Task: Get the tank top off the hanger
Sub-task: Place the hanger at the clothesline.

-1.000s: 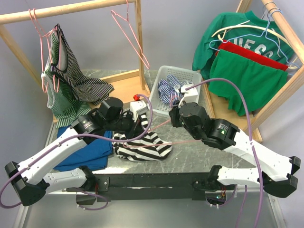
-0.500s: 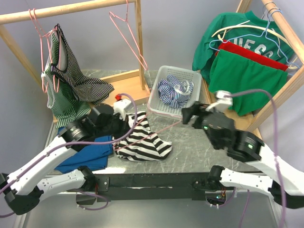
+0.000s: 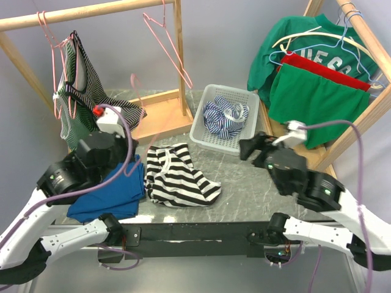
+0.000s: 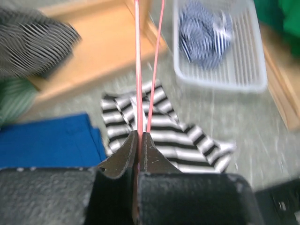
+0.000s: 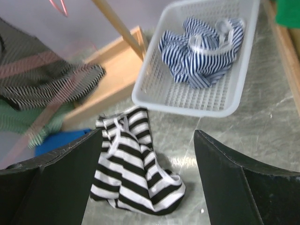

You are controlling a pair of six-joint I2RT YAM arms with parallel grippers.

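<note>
The black-and-white striped tank top lies crumpled on the table, free of the hanger; it also shows in the right wrist view. My left gripper is shut on the thin pink wire hanger, held above the table left of the tank top. In the top view the left gripper sits over the blue cloth, and the hanger is a faint pink blur. My right gripper is open and holds nothing, hovering right of the tank top.
A white basket with a blue-striped garment stands behind the tank top. A blue cloth lies at its left. The left wooden rack carries striped garments and an empty pink hanger. Green and red clothes hang at the right.
The right gripper opened, let go and drew back to the right. The left arm pulled the hanger away to the left and up, and the tank top now lies loose on the table.
</note>
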